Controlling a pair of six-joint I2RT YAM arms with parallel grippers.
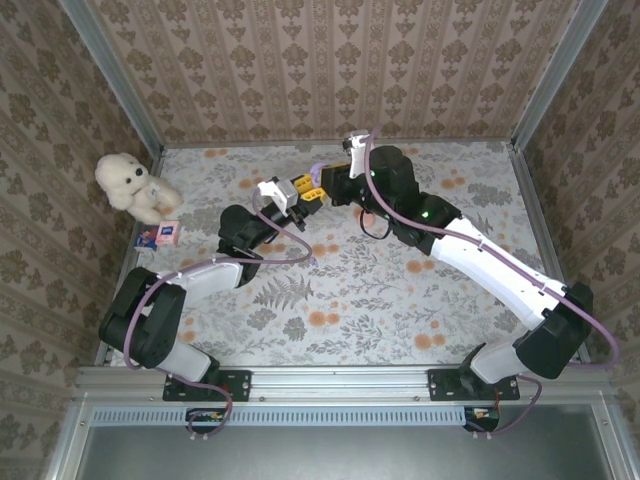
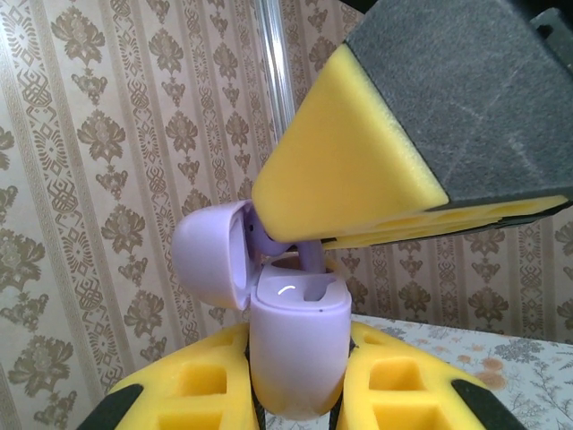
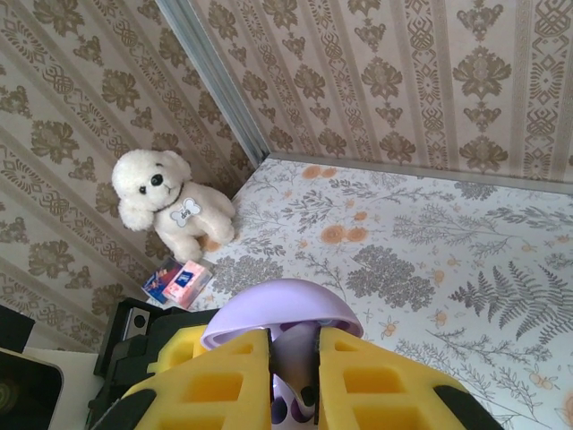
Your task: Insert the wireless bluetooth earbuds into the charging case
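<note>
The left gripper (image 2: 298, 385) clamps the lilac charging case (image 2: 298, 336) upright with its lid (image 2: 210, 255) open over the far middle of the table (image 1: 400, 300), and the right gripper (image 3: 295, 358), pinched on the lilac earbud (image 2: 312, 256), holds it stem-down directly above the case's open well.

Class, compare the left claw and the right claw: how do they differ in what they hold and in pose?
The left claw clamps the open lilac case; the right claw pinches a lilac earbud. The left claw grips from below the case, while the right claw hangs above it. Both are yellow and shut.
</note>
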